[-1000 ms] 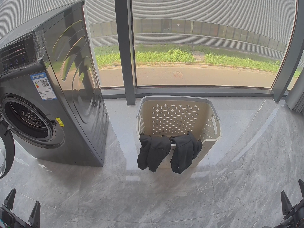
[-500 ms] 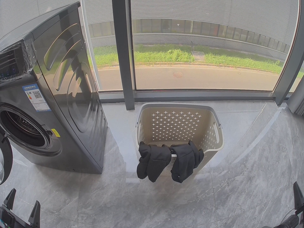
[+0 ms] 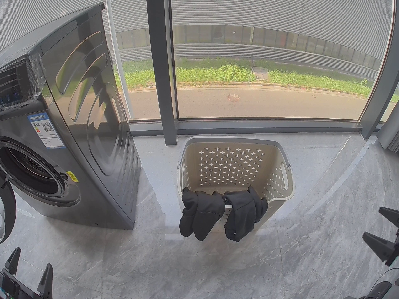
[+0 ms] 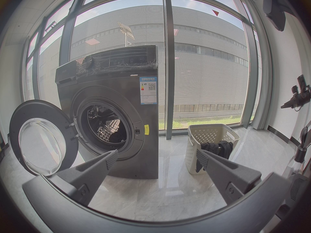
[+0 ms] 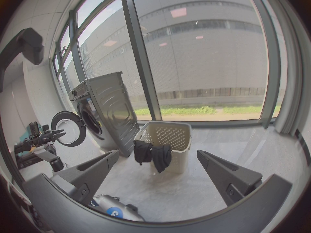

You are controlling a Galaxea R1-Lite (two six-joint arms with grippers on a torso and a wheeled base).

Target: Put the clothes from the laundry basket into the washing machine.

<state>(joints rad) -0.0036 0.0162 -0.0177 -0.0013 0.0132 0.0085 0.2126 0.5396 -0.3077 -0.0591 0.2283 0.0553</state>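
Observation:
A cream laundry basket point(image 3: 235, 162) stands on the floor by the window, with dark clothes point(image 3: 222, 214) draped over its near rim. The dark grey washing machine point(image 3: 62, 117) stands to its left, its round door point(image 4: 42, 138) swung open and the drum point(image 4: 105, 128) showing. My left gripper point(image 3: 29, 268) is open, low at the near left, well short of the machine. My right gripper point(image 3: 384, 231) is open at the near right, apart from the basket. The basket point(image 5: 165, 139) and clothes point(image 5: 152, 154) lie ahead of the right gripper point(image 5: 157, 156).
A large window with a dark upright post point(image 3: 160, 63) runs behind the basket. The grey marble floor point(image 3: 208, 266) is bare between me and the basket. A curtain edge point(image 3: 390, 129) hangs at the far right.
The head camera has shifted, so basket and machine sit lower, and the machine farther left, in the picture. My right gripper has risen at the right edge. The left gripper has kept still.

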